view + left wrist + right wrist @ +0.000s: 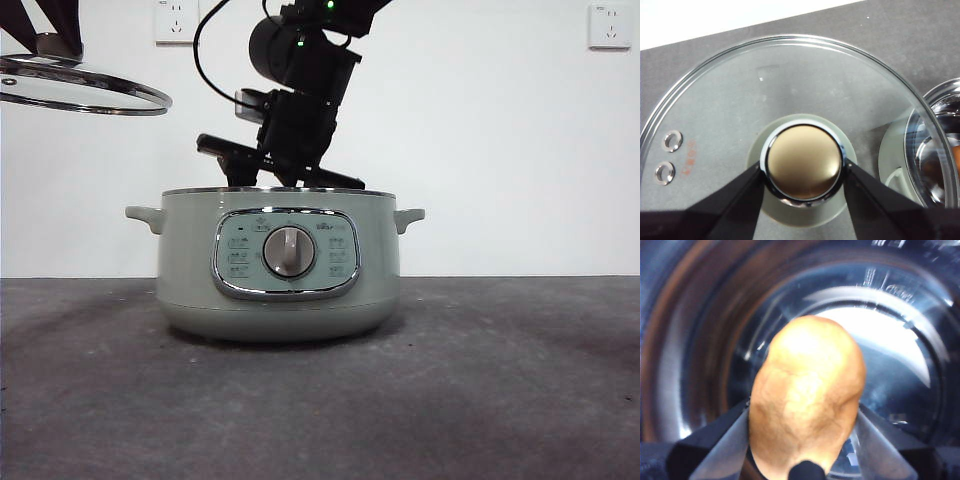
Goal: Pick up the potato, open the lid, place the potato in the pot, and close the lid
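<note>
The sage-green pot (280, 270) stands uncovered in the middle of the table. My left gripper (804, 170) is shut on the round knob of the glass lid (740, 100) and holds the lid (80, 90) in the air, up and to the left of the pot; the left gripper (55, 40) shows above it. My right gripper (285, 175) reaches down from above into the pot's mouth. In the right wrist view the right gripper (802, 427) is shut on the golden-brown potato (805, 390), low inside the pot's shiny steel bowl (700, 340).
The pot's rim (940, 145) shows beside the raised lid. Dark grey table (500, 380) spreads around the pot, with a white wall and two sockets (176, 20) behind. The pot's side handles (145, 215) stick out left and right.
</note>
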Motion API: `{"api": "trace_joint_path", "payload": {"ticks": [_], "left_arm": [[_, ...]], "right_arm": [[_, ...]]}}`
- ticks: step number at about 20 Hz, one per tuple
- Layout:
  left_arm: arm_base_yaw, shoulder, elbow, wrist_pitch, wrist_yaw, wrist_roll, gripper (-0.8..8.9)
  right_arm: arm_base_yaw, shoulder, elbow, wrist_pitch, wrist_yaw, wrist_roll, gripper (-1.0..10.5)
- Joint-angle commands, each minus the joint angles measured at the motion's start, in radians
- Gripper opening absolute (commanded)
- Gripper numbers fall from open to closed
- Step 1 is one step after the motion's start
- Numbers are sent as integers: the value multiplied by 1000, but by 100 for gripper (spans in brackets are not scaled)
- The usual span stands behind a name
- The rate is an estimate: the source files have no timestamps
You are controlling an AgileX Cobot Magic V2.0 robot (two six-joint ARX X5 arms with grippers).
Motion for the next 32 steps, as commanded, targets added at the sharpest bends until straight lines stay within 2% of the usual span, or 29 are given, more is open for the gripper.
{"api": "trace_joint_path", "payload": {"ticks": [1,4,5,6,7,8,12,13,15,16,17,19,20,22,28,32], "left_arm": [[1,-20,8,35,5,14,-9],[2,-20,8,35,43,14,-9],[2,-20,8,35,57,14,-9],[1,-20,8,33,57,11,-9],[1,-20,8,33,59,11,-9],[-2,-20,8,33,60,11,-9],[-9,-20,8,-3,61,10,-9],[-11,-20,8,-13,63,10,-9],[-12,-20,8,-21,137,10,-9],[-12,-20,8,-19,158,10,-9],[-13,-20,8,-19,160,3,-9],[-32,-20,8,-19,161,-1,-9],[-39,-19,8,-19,162,-1,-9],[-66,-16,8,-18,161,-2,-9],[-169,61,8,-19,161,-32,-9],[-256,137,8,-13,161,-35,-9]], "right_arm": [[0,26,4,-14,19,-35,1],[1,26,4,-25,26,-29,18],[1,26,4,-35,28,-29,158],[1,26,4,-47,62,-28,436],[3,26,4,-55,88,-25,643],[4,26,4,-58,86,-24,686],[22,-28,6,-61,95,-24,686],[23,-56,6,-61,96,-26,686],[29,-124,6,-89,98,-28,684],[31,-159,6,-111,98,-33,642],[37,-197,6,-146,122,-34,471],[37,-259,6,-250,213,-64,55],[37,-281,6,-298,244,-75,-16],[37,-335,2,-351,272,-111,-11],[37,-521,-24,-443,269,-148,-11],[35,-690,-179,-441,269,-161,-11]]}}
